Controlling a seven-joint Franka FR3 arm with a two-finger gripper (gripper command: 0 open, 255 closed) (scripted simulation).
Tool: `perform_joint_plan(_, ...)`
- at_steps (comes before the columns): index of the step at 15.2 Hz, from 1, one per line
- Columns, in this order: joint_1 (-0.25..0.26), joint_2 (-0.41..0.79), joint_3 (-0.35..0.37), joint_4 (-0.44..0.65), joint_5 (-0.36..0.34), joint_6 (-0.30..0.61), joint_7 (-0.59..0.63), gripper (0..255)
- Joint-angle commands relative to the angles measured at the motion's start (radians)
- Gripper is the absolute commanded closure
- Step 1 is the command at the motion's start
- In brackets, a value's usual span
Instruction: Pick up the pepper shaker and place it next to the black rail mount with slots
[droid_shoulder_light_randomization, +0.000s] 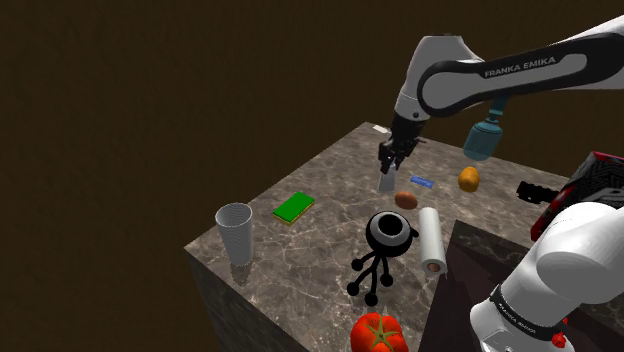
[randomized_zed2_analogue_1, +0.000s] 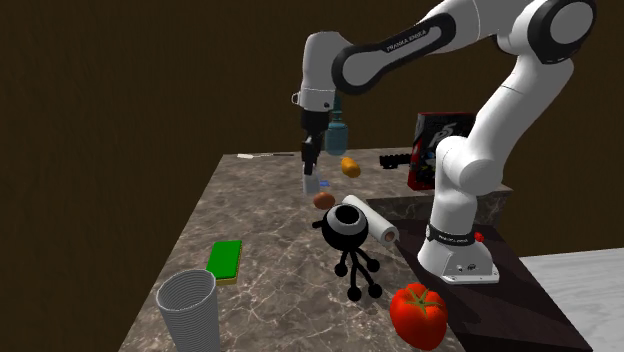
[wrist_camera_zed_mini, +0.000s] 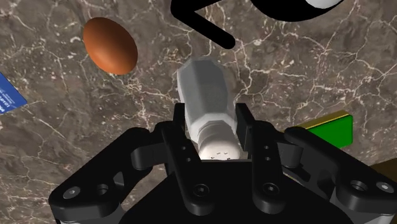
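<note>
The pepper shaker (wrist_camera_zed_mini: 207, 95) is a pale grey faceted bottle with a white perforated cap. My gripper (wrist_camera_zed_mini: 216, 130) is shut on it, the fingers clasping it just below the cap. In the shoulder view the gripper (droid_shoulder_light_randomization: 390, 165) holds the shaker (droid_shoulder_light_randomization: 387, 183) upright, close over the marble top near its middle. The second exterior view shows the same grip, with the gripper (randomized_zed2_analogue_1: 309, 165) above the shaker (randomized_zed2_analogue_1: 311, 184). The black rail mount (randomized_zed2_analogue_1: 393, 159) lies at the table's far right corner in that view, beside the red and black box; in the shoulder view the mount (droid_shoulder_light_randomization: 535, 191) is at the right.
Near the shaker lie a brown egg (droid_shoulder_light_randomization: 405, 199), a blue card (droid_shoulder_light_randomization: 422, 182) and an orange fruit (droid_shoulder_light_randomization: 468, 179). A black stick figure (droid_shoulder_light_randomization: 385, 240), paper roll (droid_shoulder_light_randomization: 431, 240), green sponge (droid_shoulder_light_randomization: 294, 207), grey cup (droid_shoulder_light_randomization: 236, 232), tomato (droid_shoulder_light_randomization: 376, 333) and teal bottle (droid_shoulder_light_randomization: 481, 138) share the top.
</note>
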Motion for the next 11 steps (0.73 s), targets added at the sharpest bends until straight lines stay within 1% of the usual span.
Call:
perform_joint_plan(1, -0.001, -0.008, -0.001, 0.020, -0.001, -0.028, 0.000, 255)
perform_joint_plan(11, -0.002, -0.029, -0.005, 0.139, -0.005, -0.169, 0.004, 255)
